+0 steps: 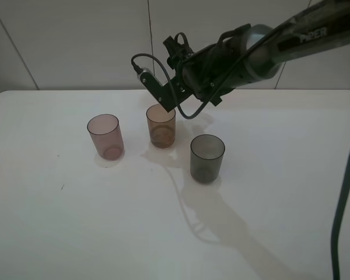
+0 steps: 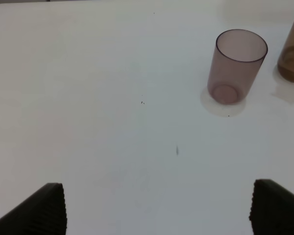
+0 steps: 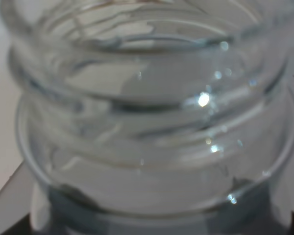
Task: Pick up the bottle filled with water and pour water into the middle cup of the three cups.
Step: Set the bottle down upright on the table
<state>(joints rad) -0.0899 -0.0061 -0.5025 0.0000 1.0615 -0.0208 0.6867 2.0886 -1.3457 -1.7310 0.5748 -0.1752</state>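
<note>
1. The left gripper (image 2: 157,211) shows only in its own wrist view. Its two ribbed fingertips (image 2: 44,210) stand far apart with nothing between them, over the bare white table (image 1: 52,221) and well short of the cups.
2. The pinkish-mauve cup (image 1: 105,137) stands upright at the left end of the row, apart from its neighbour. A faint ring marks the table around its base.
3. The middle cup (image 1: 161,126), amber-brown, stands upright a little farther back than the other two. Its lower part looks darker, but I cannot tell how much is in it. The right arm's shadow (image 1: 156,154) lies on the table at its near foot.
4. The right gripper (image 1: 163,100) hangs just above the middle cup's rim, on the right arm (image 1: 233,58), which reaches in from the upper right. Its jaws are clamped on the bottle (image 3: 147,122). The bottle's clear threaded neck fills the right wrist view, with dark finger parts at either side below it. In the high view the bottle is too clear to make out.
5. The smoky grey cup (image 1: 207,157) stands upright at the right end, nearest the front and apart from the middle cup.
6. A dark cable (image 1: 345,198) runs down the right edge.
</note>
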